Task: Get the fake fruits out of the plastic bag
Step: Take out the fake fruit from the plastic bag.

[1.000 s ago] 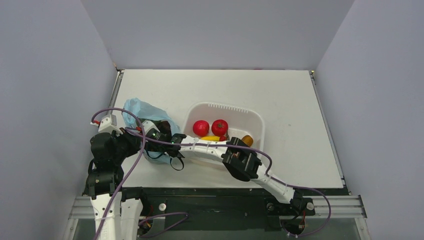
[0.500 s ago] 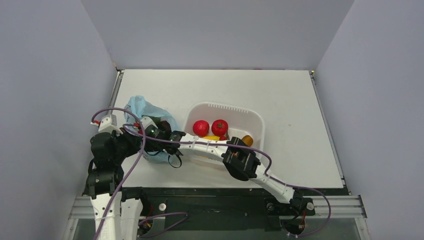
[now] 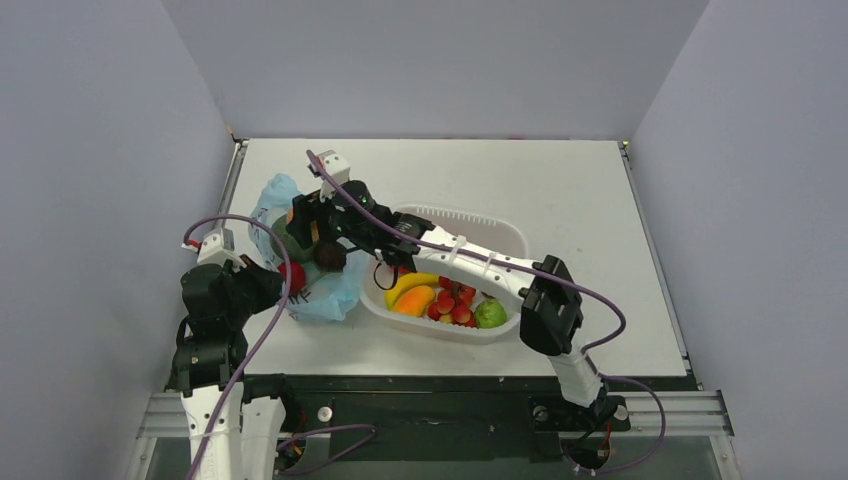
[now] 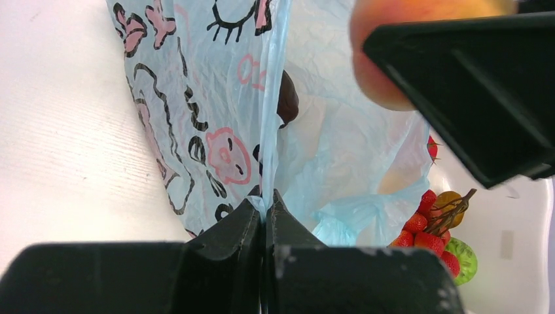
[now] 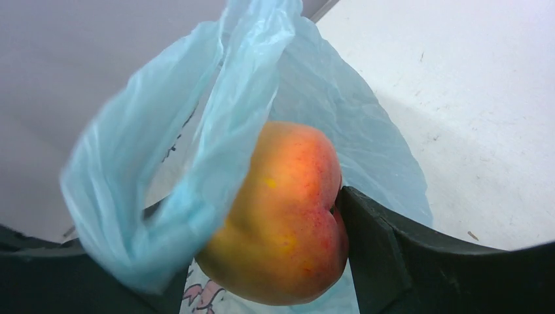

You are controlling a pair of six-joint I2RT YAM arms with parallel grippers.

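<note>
Thin crinkly translucent plastic bag (image 4: pixel 196 98), smooth slightly glossy peach (image 5: pixel 288 216), matt white table (image 3: pixel 560 185)

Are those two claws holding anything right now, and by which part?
The right gripper clamps the peach by its opposite sides. The left gripper pinches the plastic bag by a fold of its film.
</note>
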